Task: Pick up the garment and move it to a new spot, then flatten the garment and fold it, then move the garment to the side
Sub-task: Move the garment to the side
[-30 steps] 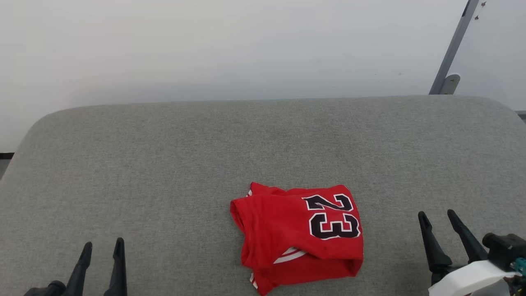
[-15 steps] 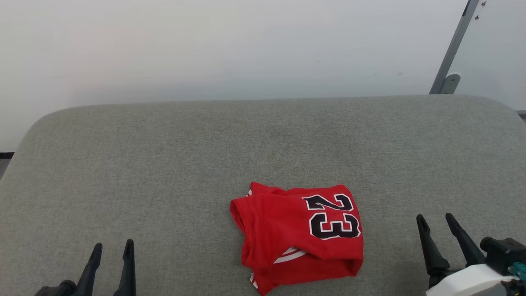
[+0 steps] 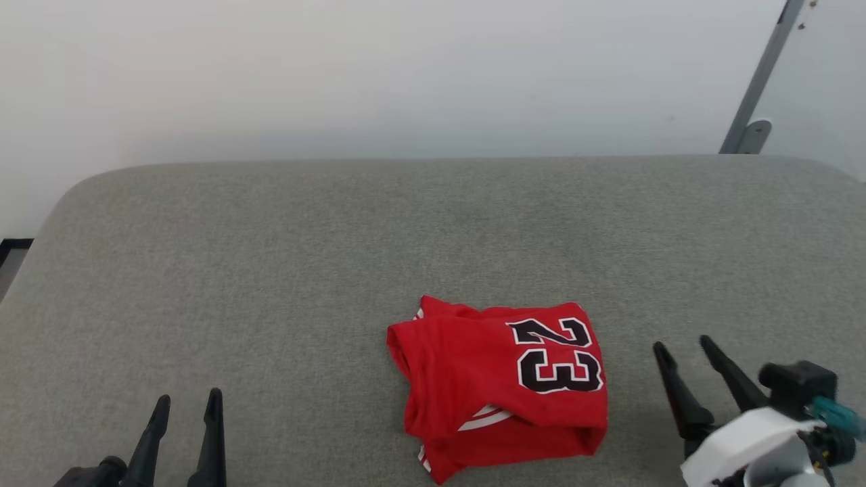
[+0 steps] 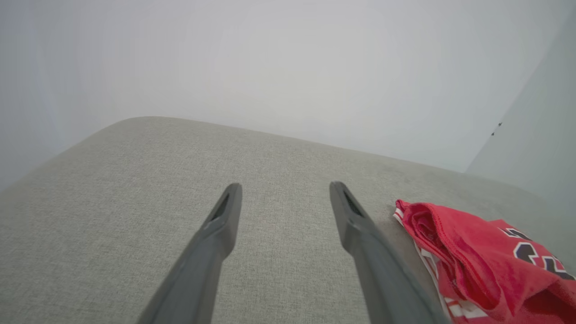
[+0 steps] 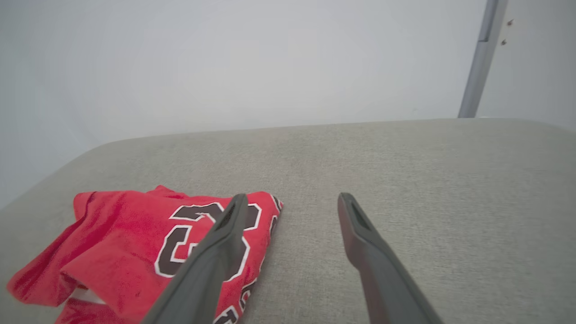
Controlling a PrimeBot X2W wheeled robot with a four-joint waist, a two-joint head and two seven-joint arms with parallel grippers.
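Background: plain white wall; grey metal post at the far right, behind the pad.
Surface: grey fabric pad with rounded far corners, taking up most of the head view.
Garment: red garment lying on the pad, folded into a rough squarish bundle. It sits toward the near edge, a bit right of centre in the head view.
Print: black "23" with white outline on the top layer, on the bundle's right half, turned sideways in the head view.
Trim: white stripes peek out low on the bundle and at its near left corner. Probably sleeve or hem trim, too bunched to be sure.
Fold quality: left edge loose, layers bulging, not flat.
Left gripper: left gripper at lower left of the head view, fingers pointing away from the robot. Jaws spread wide with nothing between them, over bare pad, well apart from the garment. In its wrist view the garment lies off to the right of the fingers.
Right gripper: right gripper at lower right, fingers leaning left. Jaws wide apart and empty, near the garment's right edge but clear of it. In its wrist view one finger crosses the "23" in line of sight, the other is over bare pad.
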